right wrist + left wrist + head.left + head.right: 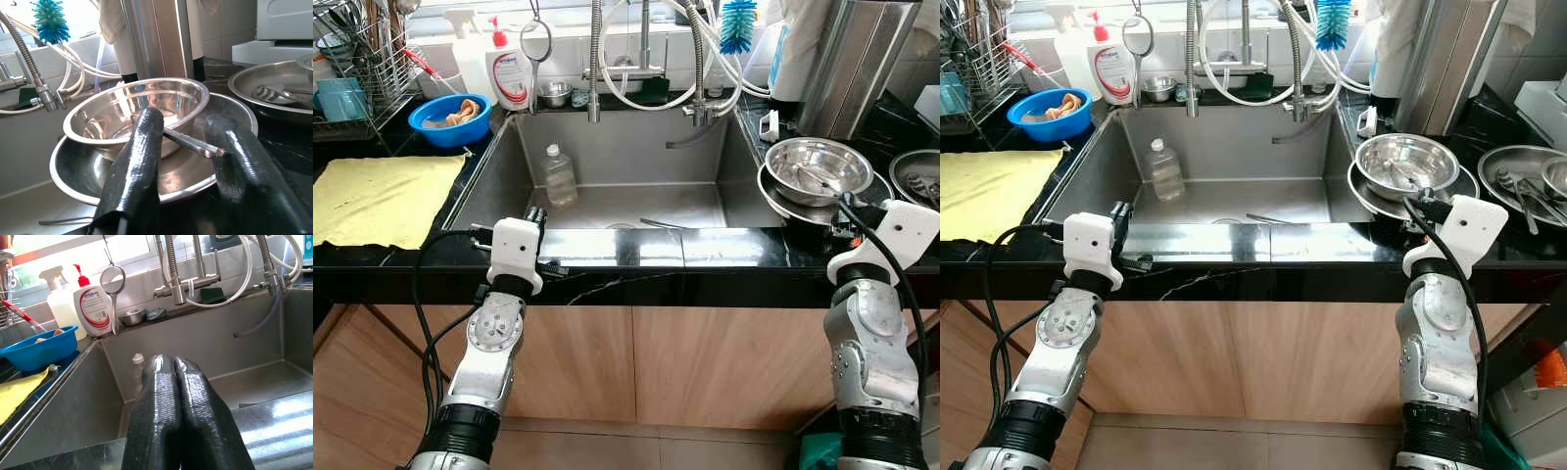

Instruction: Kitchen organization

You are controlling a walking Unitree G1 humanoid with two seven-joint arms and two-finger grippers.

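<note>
Left eye view looks down on a black stone counter (636, 284) with a deep stainless steel sink (636, 157) set into it and wooden cabinet fronts below. Inside the sink, a clear plastic bottle with a white cap (558, 174) stands upright near the left wall, and a thin metal utensil (661, 224) lies on the basin floor. On the counter just right of the sink, a shiny steel bowl (817, 168) sits nested in a wider steel dish (73, 171), with a metal utensil handle (193, 143) sticking out over the bowl's rim. The right gripper (188, 147) hovers just in front of this stack, its two black fingers spread apart on either side of the handle, holding nothing. The left gripper (173, 396) rests at the sink's front left edge with its fingers pressed together, empty. Left of the sink lie a yellow cloth (386, 196) and a blue plastic bowl (450, 117), beside a white dish soap bottle with a red pump (511, 70).
</note>
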